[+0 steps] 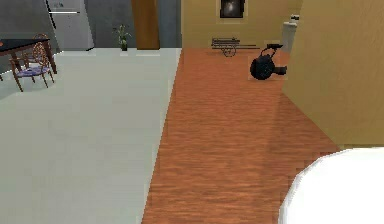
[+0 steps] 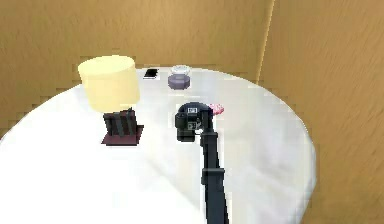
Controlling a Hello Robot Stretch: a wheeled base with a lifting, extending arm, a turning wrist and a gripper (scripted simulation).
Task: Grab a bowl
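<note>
Greyish bowl stood on the white table, beyond the gripper, nearly straight out along the arm and apart from it; a pink thing lay just beside the gripper; whether it held anything could not be told.

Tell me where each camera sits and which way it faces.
Forward view: on the robot, facing ahead and slightly down along a wood floor toward a dark object.
Arm side view: on the robot's body, facing the arm's side; round white table with lamp and bowl; the arm and claw reach over it.
Shared: the white table, at the forward view's bottom right corner.
</note>
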